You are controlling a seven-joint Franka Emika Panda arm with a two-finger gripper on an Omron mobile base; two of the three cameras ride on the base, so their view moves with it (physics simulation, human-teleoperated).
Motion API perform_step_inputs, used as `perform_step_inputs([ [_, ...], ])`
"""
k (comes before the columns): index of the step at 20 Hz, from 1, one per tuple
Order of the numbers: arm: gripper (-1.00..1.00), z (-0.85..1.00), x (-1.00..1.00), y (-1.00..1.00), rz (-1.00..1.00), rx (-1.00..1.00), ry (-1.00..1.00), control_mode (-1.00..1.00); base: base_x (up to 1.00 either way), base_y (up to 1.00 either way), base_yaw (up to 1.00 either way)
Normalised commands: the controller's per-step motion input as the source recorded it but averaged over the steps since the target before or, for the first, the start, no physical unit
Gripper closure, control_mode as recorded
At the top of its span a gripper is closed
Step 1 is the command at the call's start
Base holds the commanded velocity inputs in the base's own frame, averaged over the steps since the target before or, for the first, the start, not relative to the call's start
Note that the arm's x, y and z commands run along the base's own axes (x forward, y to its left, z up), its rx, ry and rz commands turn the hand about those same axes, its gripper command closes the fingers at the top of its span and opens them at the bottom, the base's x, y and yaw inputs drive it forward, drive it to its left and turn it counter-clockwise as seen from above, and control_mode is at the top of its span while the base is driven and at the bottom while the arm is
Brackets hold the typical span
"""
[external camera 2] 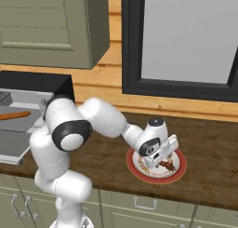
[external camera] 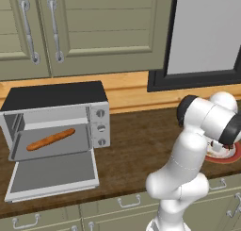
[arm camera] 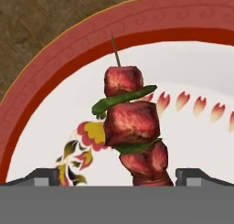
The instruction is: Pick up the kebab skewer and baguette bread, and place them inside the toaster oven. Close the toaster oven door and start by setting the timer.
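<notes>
The kebab skewer, red-brown meat chunks with green pepper slices on a thin stick, lies on a red-rimmed white plate. My gripper hangs low over it, open, with one fingertip on each side of the skewer's near end and not touching it. From the right base view the gripper sits just above the plate. The baguette bread lies on the grey tray inside the toaster oven. The toaster oven door is dropped open toward the counter's front.
The plate stands near the counter's front edge, far right of the oven, mostly behind my arm. Dark wooden counter lies bare between oven and plate. Wall cabinets hang above the oven; a dark-framed window is behind the plate.
</notes>
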Motion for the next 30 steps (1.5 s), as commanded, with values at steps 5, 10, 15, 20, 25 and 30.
perform_step_inputs([
  [5, -1.00, -0.27, 0.05, -0.04, 0.00, 0.00, 0.00, -1.00, 0.00, 0.00, 0.00],
  [10, 1.00, -0.34, 0.00, 0.00, 0.00, 0.00, 0.01, -1.00, 0.00, 0.00, 0.00],
  [15, 1.00, -0.13, 0.00, -0.01, 0.00, 0.00, 0.00, -1.00, 0.00, 0.00, 0.00],
  [20, 1.00, -0.07, 0.00, 0.00, 0.00, 0.00, 0.00, -1.00, 0.00, 0.00, 0.00],
  [25, 1.00, 0.40, -0.39, 0.03, 0.00, 0.00, -0.05, -1.00, 0.00, 0.00, 0.00],
  [30, 1.00, 0.69, -0.45, 0.30, 0.00, -0.01, 0.00, -1.00, 0.00, 0.00, 0.00],
])
